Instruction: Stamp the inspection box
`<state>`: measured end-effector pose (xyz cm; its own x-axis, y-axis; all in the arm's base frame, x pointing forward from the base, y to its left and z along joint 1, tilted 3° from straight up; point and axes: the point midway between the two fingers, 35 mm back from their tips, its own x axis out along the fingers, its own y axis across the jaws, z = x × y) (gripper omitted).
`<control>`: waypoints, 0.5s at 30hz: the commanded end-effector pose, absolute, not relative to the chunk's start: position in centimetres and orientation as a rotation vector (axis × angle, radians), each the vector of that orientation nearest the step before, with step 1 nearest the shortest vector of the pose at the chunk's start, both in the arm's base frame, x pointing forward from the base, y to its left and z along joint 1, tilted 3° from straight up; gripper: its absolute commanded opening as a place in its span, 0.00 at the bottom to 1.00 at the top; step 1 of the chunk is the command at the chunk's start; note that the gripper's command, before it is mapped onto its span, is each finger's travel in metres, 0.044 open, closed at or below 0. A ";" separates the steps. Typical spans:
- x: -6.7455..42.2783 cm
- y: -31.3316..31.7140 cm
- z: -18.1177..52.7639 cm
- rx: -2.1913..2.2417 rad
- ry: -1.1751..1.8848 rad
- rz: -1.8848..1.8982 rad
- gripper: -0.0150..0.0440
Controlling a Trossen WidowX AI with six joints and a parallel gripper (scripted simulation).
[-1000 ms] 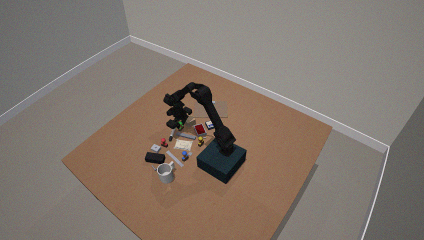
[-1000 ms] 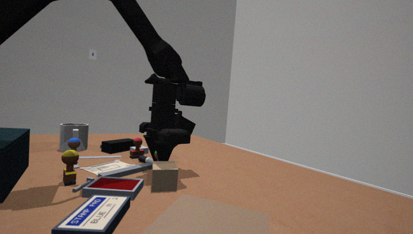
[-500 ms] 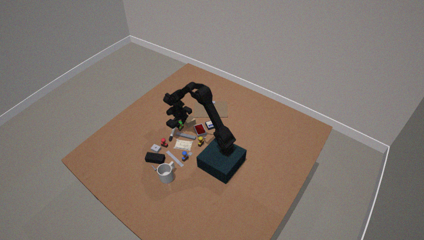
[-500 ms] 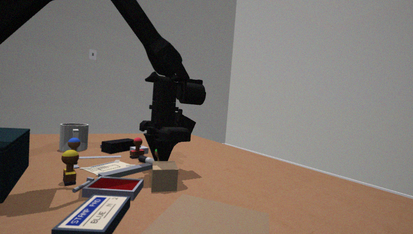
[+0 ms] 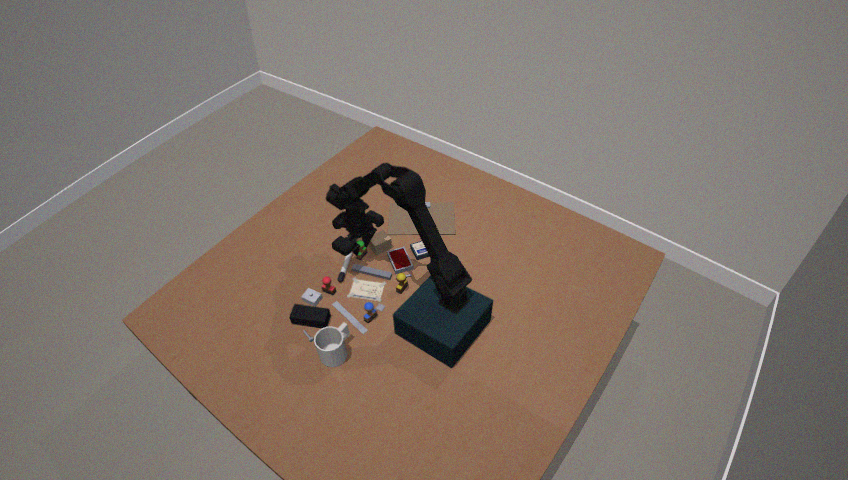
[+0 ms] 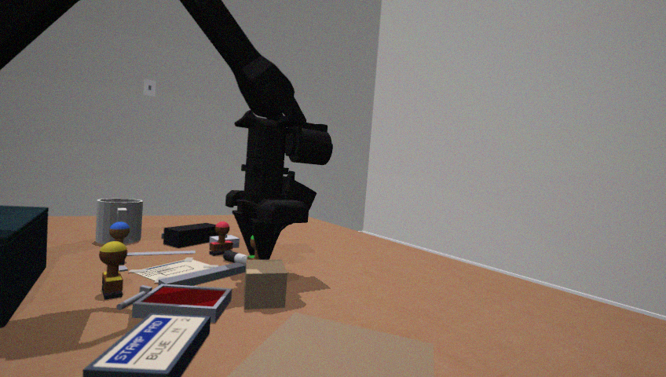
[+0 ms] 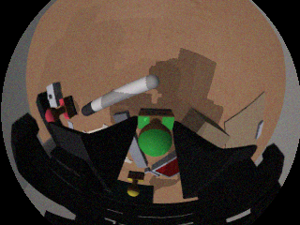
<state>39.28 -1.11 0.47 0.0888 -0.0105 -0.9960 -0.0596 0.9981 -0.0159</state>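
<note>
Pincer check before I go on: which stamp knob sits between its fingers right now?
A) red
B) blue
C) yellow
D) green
D: in the wrist view the green-knobbed stamp sits between the fingers of the pincer, which is shut on it.
</note>
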 end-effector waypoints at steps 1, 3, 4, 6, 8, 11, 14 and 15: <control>39.3 -1.1 0.7 -0.057 1.481 0.037 0.25; 39.3 -1.1 0.8 -0.057 1.481 0.037 0.25; 39.3 -1.1 0.9 -0.057 1.481 0.037 0.25; 39.3 -1.1 1.0 -0.057 1.481 0.037 0.25; 39.3 -1.1 1.1 -0.057 1.481 0.037 0.25; 39.3 -1.1 1.2 -0.057 1.481 0.037 0.25; 39.3 -1.1 1.4 -0.057 1.481 0.037 0.25; 39.2 -1.1 1.4 -0.057 1.481 0.037 0.25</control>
